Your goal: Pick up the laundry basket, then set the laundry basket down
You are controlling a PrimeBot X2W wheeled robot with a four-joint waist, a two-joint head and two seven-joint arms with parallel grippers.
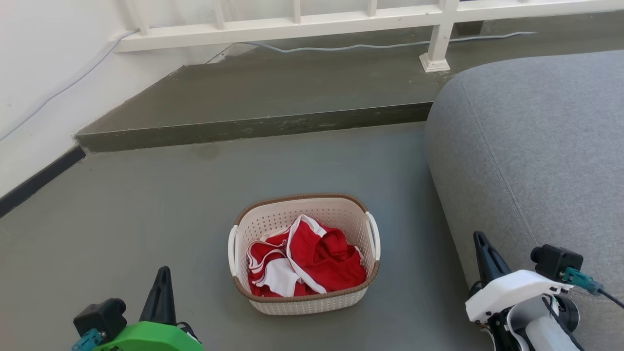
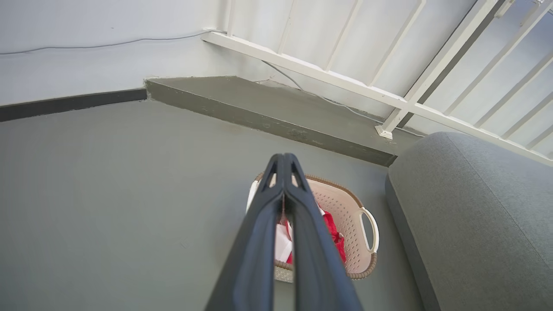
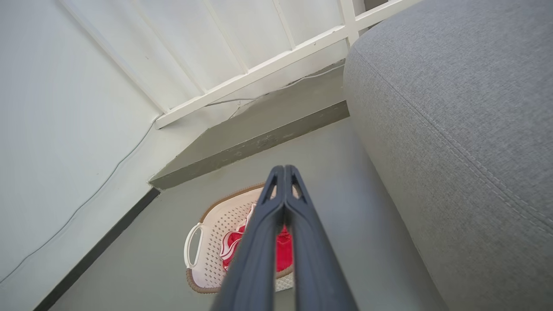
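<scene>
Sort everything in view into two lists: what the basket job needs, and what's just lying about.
For the job:
- laundry basket, standing on the floor
- left gripper, shut, holding nothing
- right gripper, shut, holding nothing

Just lying about:
- red and white clothes, inside the basket
- grey sofa
- white railing
- cable
- raised step

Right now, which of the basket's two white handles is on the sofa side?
The handle on the robot's right of the laundry basket, beside the grey sofa; the other handle faces the open floor toward the wall.
</scene>
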